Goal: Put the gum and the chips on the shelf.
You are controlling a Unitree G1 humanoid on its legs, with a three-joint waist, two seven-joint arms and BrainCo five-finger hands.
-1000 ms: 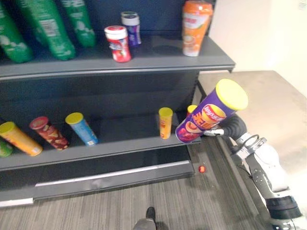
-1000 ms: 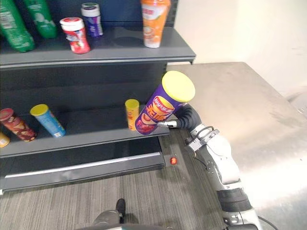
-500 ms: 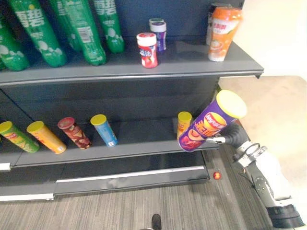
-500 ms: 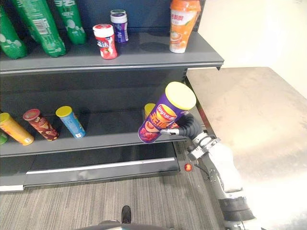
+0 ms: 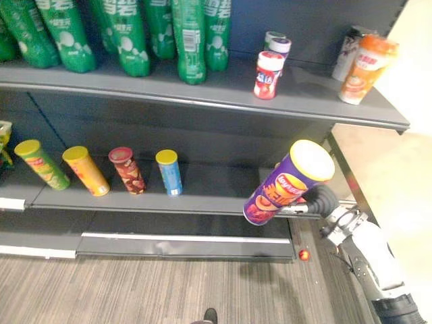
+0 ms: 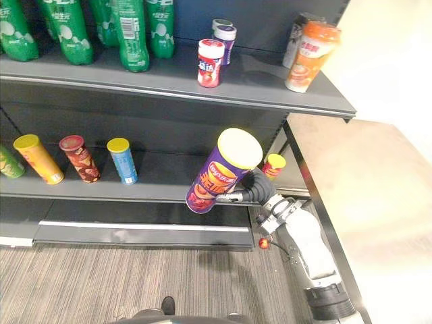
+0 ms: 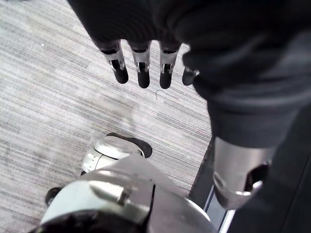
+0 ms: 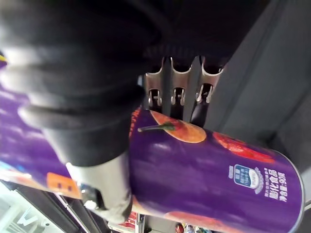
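Note:
A purple chips can (image 5: 287, 183) with a yellow lid is tilted in the air in front of the right end of the lower shelf (image 5: 202, 202). My right hand (image 5: 320, 199) is shut on it. In the right wrist view its fingers (image 8: 177, 94) curl round the can (image 8: 218, 170). A red gum bottle (image 5: 268, 74) stands on the upper shelf (image 5: 304, 102), with a purple-capped one (image 5: 277, 44) behind it. My left hand (image 7: 141, 68) hangs over the floor with straight fingers and holds nothing.
Green bottles (image 5: 189, 34) and an orange cup (image 5: 364, 61) stand on the upper shelf. Several chip cans (image 5: 128, 170) lean on the lower shelf, and a small yellow can (image 6: 273, 164) stands at its right end. A steel table (image 6: 364, 196) adjoins on the right.
The camera has turned, so the whole picture shifted right. The purple can, still in my right hand, has moved left along the lower shelf, to in front of the small yellow can.

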